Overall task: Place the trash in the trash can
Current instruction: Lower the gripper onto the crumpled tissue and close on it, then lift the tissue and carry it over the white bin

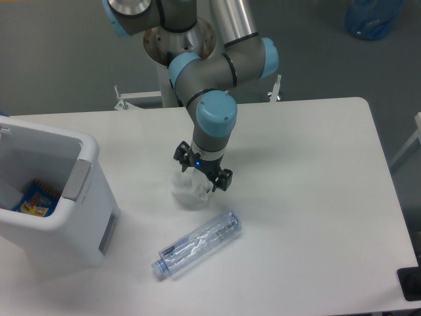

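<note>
The crumpled white paper wad [187, 193] lies on the table near its middle, partly covered by my gripper [201, 173]. The gripper hangs directly over the wad, open, with one finger on each side of its top. A crushed clear plastic bottle [199, 243] with a label lies on its side just below and right of the wad, untouched. The white trash can [66, 217] stands at the left edge of the table, its grey handle panel [74, 179] facing the wad.
A blue and yellow packet [34, 201] lies inside the trash can. The robot base column [177, 59] rises behind the table's far edge. A blue object [372, 18] sits on the floor at the upper right.
</note>
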